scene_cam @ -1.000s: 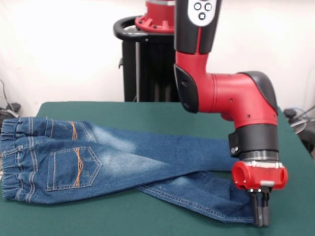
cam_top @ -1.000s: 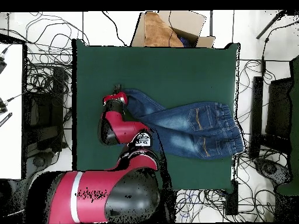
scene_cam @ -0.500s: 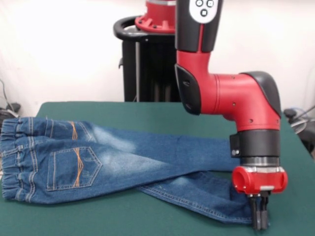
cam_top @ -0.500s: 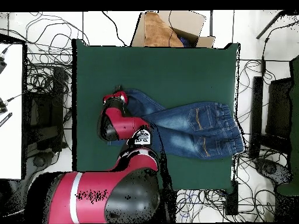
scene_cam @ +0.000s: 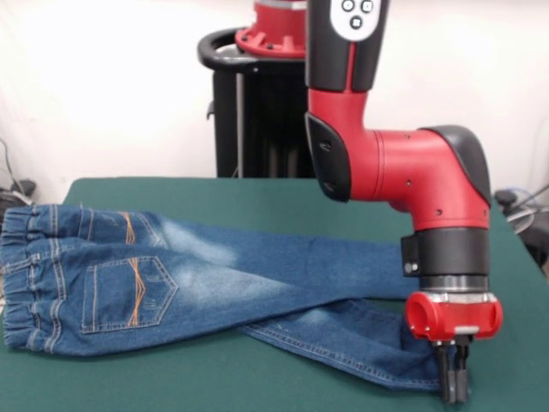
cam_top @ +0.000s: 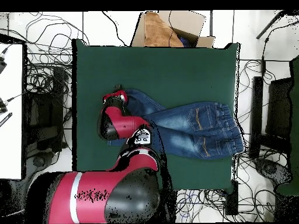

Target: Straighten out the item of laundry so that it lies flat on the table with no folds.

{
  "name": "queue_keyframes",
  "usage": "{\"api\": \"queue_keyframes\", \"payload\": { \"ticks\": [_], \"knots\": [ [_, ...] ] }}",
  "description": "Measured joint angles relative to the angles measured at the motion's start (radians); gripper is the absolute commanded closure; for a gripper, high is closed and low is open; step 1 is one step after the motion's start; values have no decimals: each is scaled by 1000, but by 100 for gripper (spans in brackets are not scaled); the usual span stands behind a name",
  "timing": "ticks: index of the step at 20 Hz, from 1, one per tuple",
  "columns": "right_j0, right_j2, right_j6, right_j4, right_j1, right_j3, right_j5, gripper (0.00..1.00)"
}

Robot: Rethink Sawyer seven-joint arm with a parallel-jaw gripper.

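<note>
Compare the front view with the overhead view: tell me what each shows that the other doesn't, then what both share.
Only the front view clearly shows the gripper's fingers, together, down at the cuff of the lower trouser leg, and the two legs crossing one over the other. Only the overhead view shows the whole table, the cardboard box beyond its far edge, and the cables on the floor around it. Both show the jeans lying back pockets up with the legs not yet spread apart, and the red arm over the leg ends.
</note>
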Motion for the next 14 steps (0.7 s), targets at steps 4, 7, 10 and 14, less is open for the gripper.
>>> {"api": "queue_keyframes", "payload": {
  "ticks": [4, 7, 10, 14],
  "knots": [
    [0, 0, 0, 0, 0, 0, 0, 100],
    [1, -1, 0, 0, 0, 0, 0, 100],
    [5, -7, 0, 0, 0, 0, 0, 100],
    [15, -28, 0, 0, -3, 1, 6, 100]
  ]
}}
